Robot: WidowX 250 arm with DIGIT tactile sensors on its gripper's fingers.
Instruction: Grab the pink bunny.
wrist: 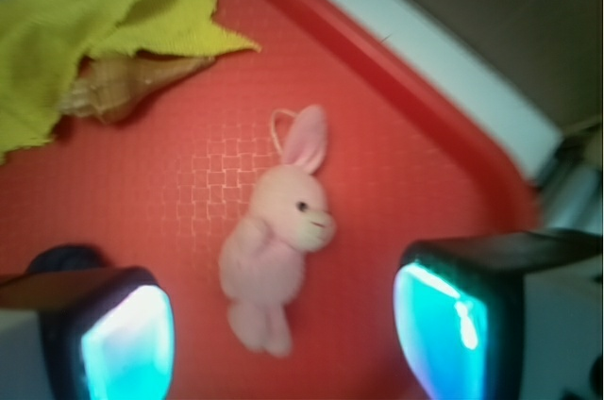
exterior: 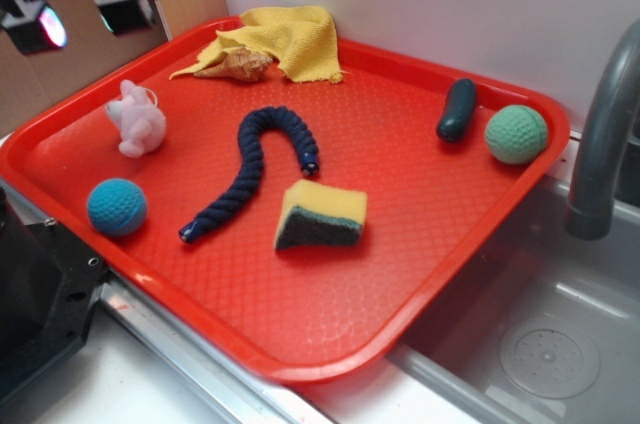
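The pink bunny (exterior: 136, 120) lies on its side near the left edge of the red tray (exterior: 420, 244), a small loop on its head. In the wrist view the bunny (wrist: 274, 240) lies directly below me, head toward the tray rim, between my two fingers. My gripper (exterior: 82, 6) hangs open and empty well above the tray's far left corner; its lit pads (wrist: 127, 348) stand wide apart on both sides of the bunny, not touching it.
On the tray are a blue crocheted ball (exterior: 116, 206), a dark blue rope (exterior: 250, 169), a yellow-green sponge (exterior: 322, 215), a yellow cloth (exterior: 285, 36) over a shell (exterior: 238, 64), a dark green vegetable (exterior: 457, 110) and a green ball (exterior: 516, 134). A faucet (exterior: 600, 134) and sink stand at right.
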